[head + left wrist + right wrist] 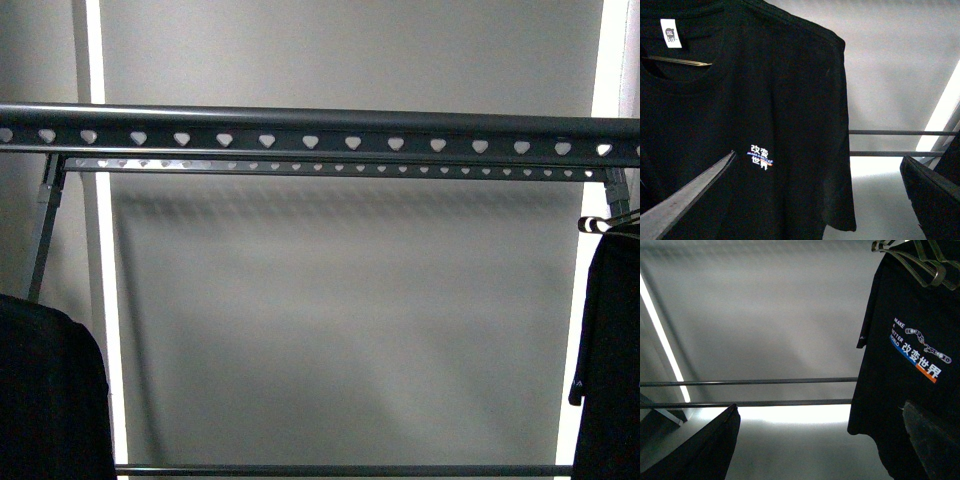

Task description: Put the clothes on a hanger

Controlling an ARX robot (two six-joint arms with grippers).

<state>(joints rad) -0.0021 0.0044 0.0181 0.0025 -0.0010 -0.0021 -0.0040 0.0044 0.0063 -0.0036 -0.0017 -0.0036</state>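
Grey rack [330, 125] bar with heart holes spans the upper front frame. Black slogan T-shirt [910, 365] hangs on wire hangers [920, 262] beyond the right claw [819, 407], whose jaws stand apart and empty. Left claw [818, 156], also apart, faces another black shirt [765, 100] with small chest print; black cloth [50, 390] fills the front frame's lower left.

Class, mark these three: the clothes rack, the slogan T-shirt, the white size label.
clothes rack [330, 125]: front view, on its heart-holed bar.
slogan T-shirt [920, 355]: right wrist view, on its lettering.
white size label [670, 33]: left wrist view, at its middle.
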